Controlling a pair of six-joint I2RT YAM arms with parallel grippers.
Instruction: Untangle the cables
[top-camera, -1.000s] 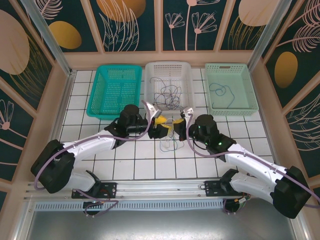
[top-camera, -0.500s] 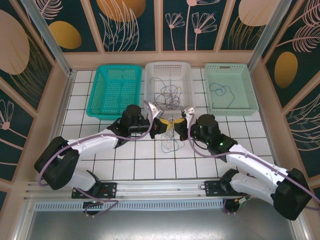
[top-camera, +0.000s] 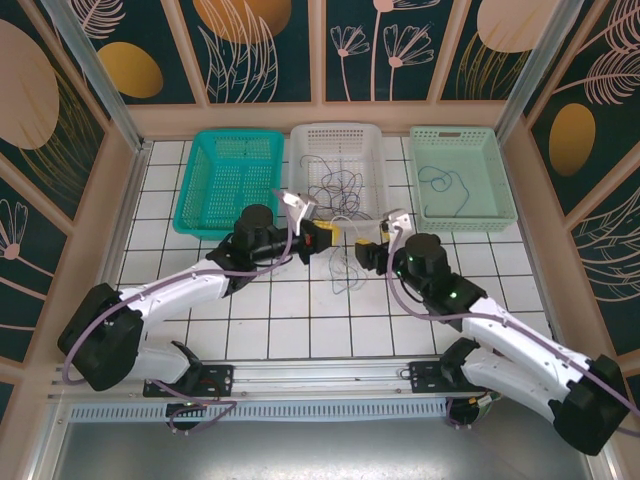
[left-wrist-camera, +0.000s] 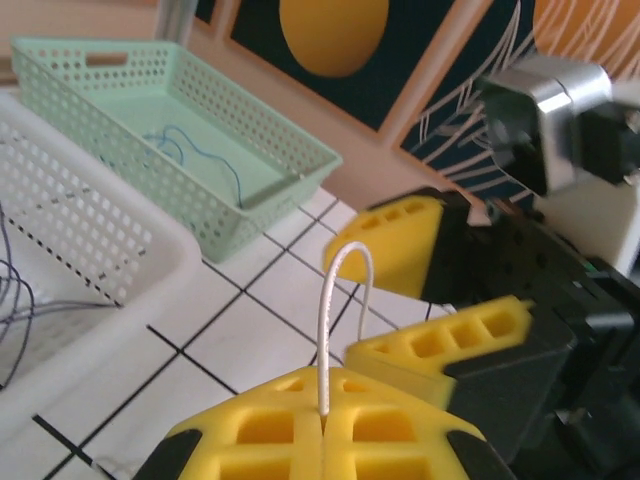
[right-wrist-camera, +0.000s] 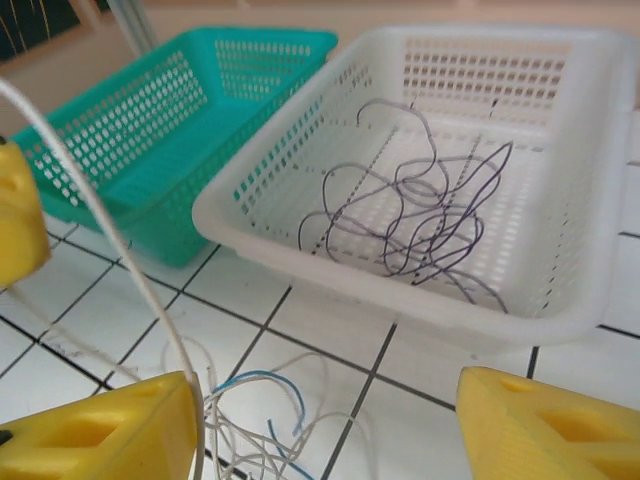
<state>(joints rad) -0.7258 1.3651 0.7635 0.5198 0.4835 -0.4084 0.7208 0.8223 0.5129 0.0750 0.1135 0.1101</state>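
Observation:
A white cable (left-wrist-camera: 345, 262) rises in a narrow loop from my left gripper (left-wrist-camera: 325, 412), whose yellow fingers are shut on it. From above, the left gripper (top-camera: 328, 232) hangs just left of my right gripper (top-camera: 362, 248). The right gripper (right-wrist-camera: 325, 425) stands open; the white cable (right-wrist-camera: 105, 225) runs past the inner side of its left finger (right-wrist-camera: 105, 435). A loose tangle of white and blue cables (right-wrist-camera: 255, 425) (top-camera: 345, 272) lies on the tiles below, between the two grippers. More purple cables (right-wrist-camera: 420, 215) lie curled in the white basket (top-camera: 300, 150).
Three baskets line the back: an empty teal basket (top-camera: 195, 190), the white basket in the middle, and a pale green basket (top-camera: 495, 185) holding one blue cable (top-camera: 440, 182). The right gripper's open yellow fingers (left-wrist-camera: 395, 245) hang close in front of the left gripper.
My left gripper shut on the white cable and lifted it back toward the baskets. My right gripper opened and drew off to the right. The tangle shifted up with the pull.

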